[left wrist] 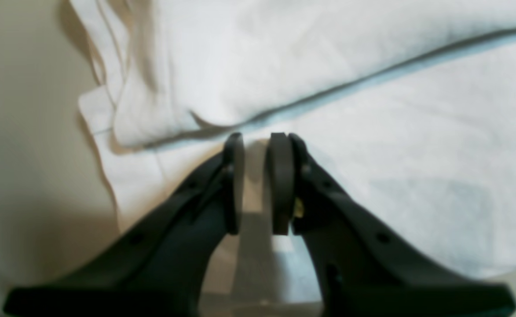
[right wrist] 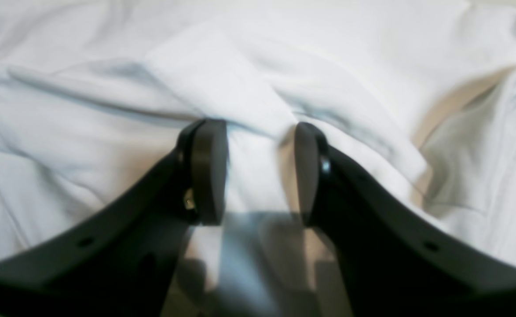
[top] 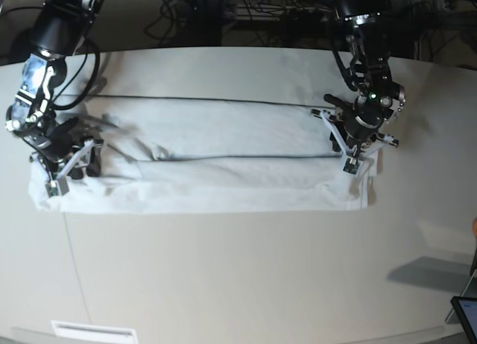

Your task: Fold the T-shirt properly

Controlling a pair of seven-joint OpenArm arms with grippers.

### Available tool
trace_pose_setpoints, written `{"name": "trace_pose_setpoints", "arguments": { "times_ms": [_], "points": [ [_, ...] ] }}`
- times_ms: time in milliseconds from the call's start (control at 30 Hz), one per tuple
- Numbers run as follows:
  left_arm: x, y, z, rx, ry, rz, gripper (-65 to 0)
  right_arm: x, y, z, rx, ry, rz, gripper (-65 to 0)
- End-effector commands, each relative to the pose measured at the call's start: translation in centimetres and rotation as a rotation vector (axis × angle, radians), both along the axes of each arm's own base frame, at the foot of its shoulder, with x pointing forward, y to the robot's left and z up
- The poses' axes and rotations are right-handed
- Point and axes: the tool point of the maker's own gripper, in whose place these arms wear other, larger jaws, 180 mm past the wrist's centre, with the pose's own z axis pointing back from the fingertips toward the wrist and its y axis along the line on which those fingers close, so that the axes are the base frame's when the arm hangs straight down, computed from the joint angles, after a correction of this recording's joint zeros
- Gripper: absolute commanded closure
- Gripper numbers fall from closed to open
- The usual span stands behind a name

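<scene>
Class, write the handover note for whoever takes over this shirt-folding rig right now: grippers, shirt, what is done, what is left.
Left gripper: fingers slightly apart, over the T-shirt at a folded edge; it grips no cloth.
Right gripper: fingers apart, white cloth below them; no grip.
T-shirt: lies as a long band across the table, one gripper at each end.
Done: lengthwise folds appear made.
Left: probably folding the band end to end and smoothing it.

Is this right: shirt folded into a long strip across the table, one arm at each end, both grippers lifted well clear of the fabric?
Yes. The T-shirt is a long strip with an arm at each end, and the left gripper and right gripper are both lifted clear of the cloth. Both wrist views show the fingertips above the fabric.
</scene>
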Motion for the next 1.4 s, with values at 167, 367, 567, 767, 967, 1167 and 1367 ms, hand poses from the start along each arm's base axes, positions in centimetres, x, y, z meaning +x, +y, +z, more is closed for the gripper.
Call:
{"name": "trace_pose_setpoints", "arguments": {
  "times_ms": [167, 367, 567, 767, 967, 1167, 1367],
  "points": [
    [1.1, 0.6, 4.2, 0.07, -0.079, 0.015, -10.2, 0.5, -1.3, 1.0, -0.045, -0.009, -0.019, -24.4],
    [0.9, 1.8, 8.9, 0.121, -0.18, 0.051, -10.4, 1.1, -1.5, 4.6, -0.107, -0.106, -0.005, -24.4],
    [-0.9, 6.5, 9.5, 0.11, -0.197, 0.21, -25.0, 0.5, -1.5, 6.1, -0.149, -0.127, 0.006, -24.4],
    [-1.9, 10.9, 11.5, -0.021, -0.288, 0.294, -47.9, -0.9, -1.4, 6.5, -0.178, -0.137, 0.021, -24.4],
    [-1.9, 13.4, 9.7, -0.189, -0.22, 0.325, -51.9, -1.5, -1.0, 6.6, -0.188, -0.136, 0.034, -24.4],
    [-1.5, 13.5, 7.9, -0.398, -0.204, 0.33, -65.0, -2.0, -1.2, 6.2, -0.19, -0.122, 0.031, -24.4],
    [-0.6, 12.8, 8.3, -0.522, -0.235, 0.313, -65.0, -2.3, -1.0, 6.0, -0.187, -0.115, 0.038, -24.4]
  ]
}}
